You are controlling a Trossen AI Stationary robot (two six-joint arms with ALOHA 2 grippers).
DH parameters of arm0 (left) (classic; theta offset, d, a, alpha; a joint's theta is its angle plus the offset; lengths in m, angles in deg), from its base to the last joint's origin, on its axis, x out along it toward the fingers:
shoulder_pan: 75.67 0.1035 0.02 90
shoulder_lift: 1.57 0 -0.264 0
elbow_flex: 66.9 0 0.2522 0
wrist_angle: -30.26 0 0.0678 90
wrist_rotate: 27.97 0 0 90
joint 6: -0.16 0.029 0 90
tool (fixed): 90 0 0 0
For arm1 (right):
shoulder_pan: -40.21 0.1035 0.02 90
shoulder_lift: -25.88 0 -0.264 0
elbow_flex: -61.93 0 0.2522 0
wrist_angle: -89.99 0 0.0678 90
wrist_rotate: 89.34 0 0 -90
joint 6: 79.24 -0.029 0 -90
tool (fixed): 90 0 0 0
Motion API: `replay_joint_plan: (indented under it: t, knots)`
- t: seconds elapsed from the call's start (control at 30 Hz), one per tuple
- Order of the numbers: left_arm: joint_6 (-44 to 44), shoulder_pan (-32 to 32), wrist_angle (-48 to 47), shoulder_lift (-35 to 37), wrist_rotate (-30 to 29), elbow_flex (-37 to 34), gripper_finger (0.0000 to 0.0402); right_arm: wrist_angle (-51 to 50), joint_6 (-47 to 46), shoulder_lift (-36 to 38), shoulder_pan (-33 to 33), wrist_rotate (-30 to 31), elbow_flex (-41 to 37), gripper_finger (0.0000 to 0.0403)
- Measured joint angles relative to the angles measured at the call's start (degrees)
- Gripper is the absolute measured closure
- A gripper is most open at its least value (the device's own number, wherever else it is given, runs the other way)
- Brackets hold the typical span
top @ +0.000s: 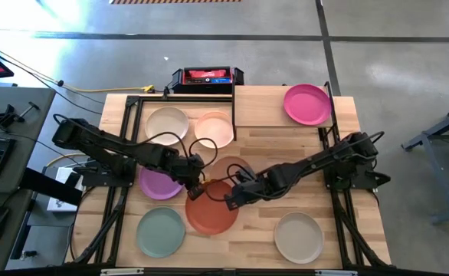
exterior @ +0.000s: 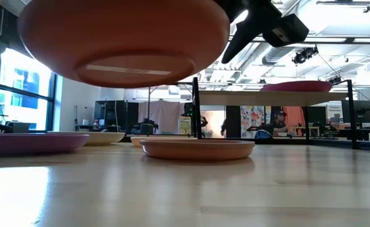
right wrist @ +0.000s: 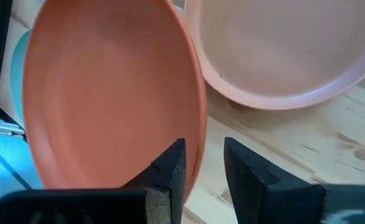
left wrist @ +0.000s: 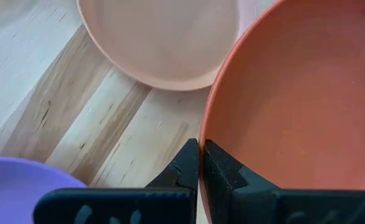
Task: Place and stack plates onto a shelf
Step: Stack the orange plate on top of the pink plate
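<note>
An orange-red plate (top: 211,214) hangs in the air above the middle of the table (top: 270,238), toward its front edge. The low view shows it lifted clear of the wood. The left gripper (left wrist: 201,163) has its fingers pinched tight on the plate's rim. The right gripper (right wrist: 202,163) is at the opposite side of the rim, its fingers narrowly apart with the rim between them; whether they actually press on it cannot be told.

The main risk, as a judgement: the plate is held only by a thin edge grip, so it could tip or slip out if the two arms move out of step or one lets go early. A drop would land it on the tan plate (top: 231,168) lying just behind and partly beneath it, or knock the purple plate (top: 160,183) close at the left.

The shelf (top: 282,116) stands at the table's back right corner, with a magenta plate (top: 307,103) already on its right half — the left half is bare. Its near edge and black legs are obstacles, so the plate must rise above the board before crossing.

Open room lies along the table's right side. Cream (top: 167,124) and pale pink (top: 214,128) plates crowd the back edge; mint green (top: 161,231) and beige-grey (top: 299,237) plates sit near the front edge.
</note>
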Motion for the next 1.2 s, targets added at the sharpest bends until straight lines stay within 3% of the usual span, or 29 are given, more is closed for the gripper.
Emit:
replay_joint_plan:
  t: [0.23,0.47,0.73,1.2]
  knots:
    - [0.3,0.0,1.2,0.0,0.0,0.0,0.0401,-0.5,0.0,0.0,0.0,-0.3,0.0,0.0325]
    - [0.9,0.0,2.5,0.0,-0.4,0.0,0.0401,-0.7,1.4,0.0,0.0,-0.3,0.0,0.0396]
    - [1.5,0.0,2.5,0.0,-0.2,0.0,0.0386,-0.8,1.3,0.0,0.0,-0.4,0.0,0.0400]
    - [1.5,0.2,3.2,0.0,1.0,0.0,0.0320,-2.3,0.5,0.0,0.0,-0.7,0.0,0.0403]
